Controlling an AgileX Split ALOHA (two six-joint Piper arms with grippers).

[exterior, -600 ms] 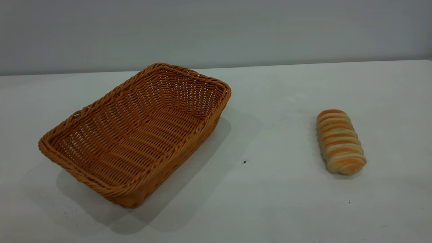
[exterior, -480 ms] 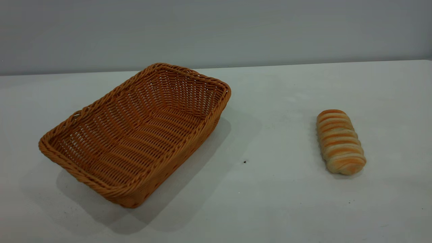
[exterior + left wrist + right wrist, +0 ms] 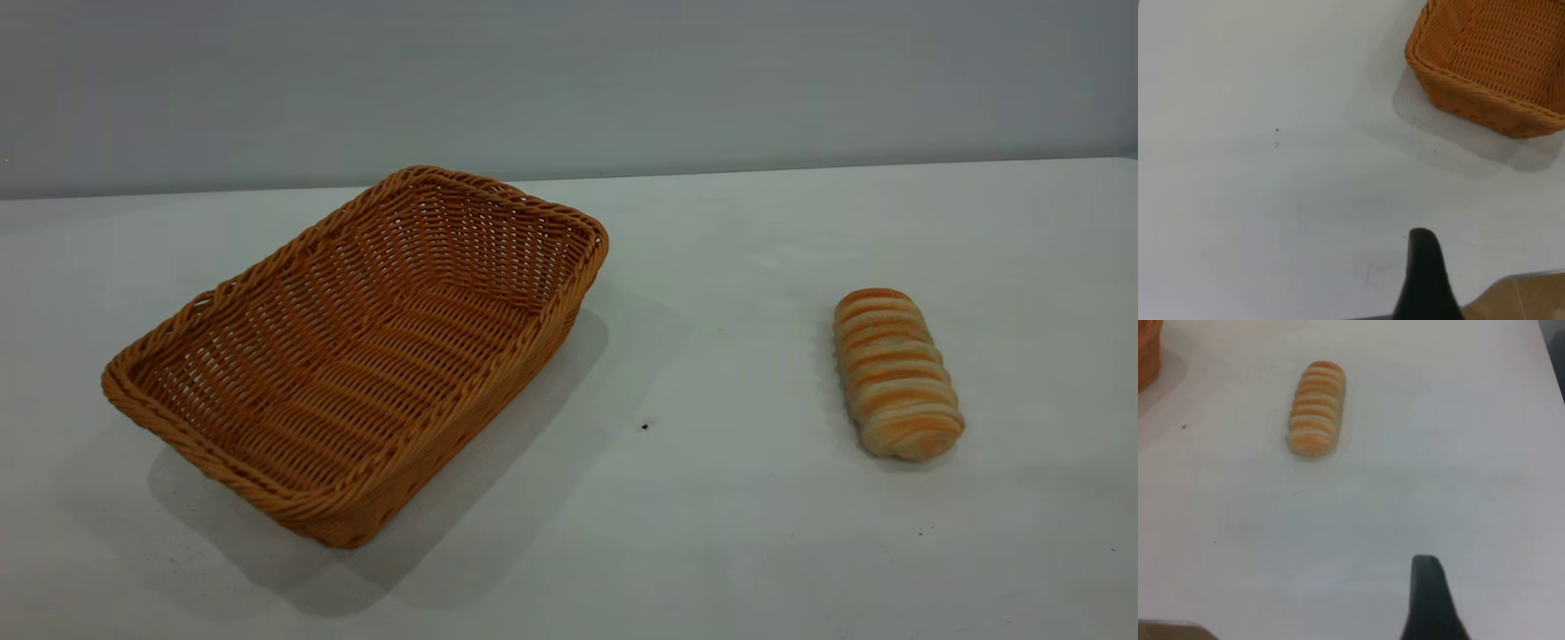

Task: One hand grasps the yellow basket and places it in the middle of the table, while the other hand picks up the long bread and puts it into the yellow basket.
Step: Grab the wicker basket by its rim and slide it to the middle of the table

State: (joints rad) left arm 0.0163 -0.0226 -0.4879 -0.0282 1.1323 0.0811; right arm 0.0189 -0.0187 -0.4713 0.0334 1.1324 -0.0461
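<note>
Basket: I see the yellow basket (image 3: 356,356) resting flat on the table (image 3: 711,533), at about 9 o'clock from the table's middle.
Bread: the long bread (image 3: 896,373) lies at about 3 o'clock, well apart from the basket.
Speck: a dark speck (image 3: 645,427) sits between them.
Left gripper: only one black finger (image 3: 1425,280) shows on my wrist feed, above bare table near a basket corner; I cannot tell its opening.
Right gripper: one finger (image 3: 1429,600) visible, well short of the bread; opening unclear to me.
</note>
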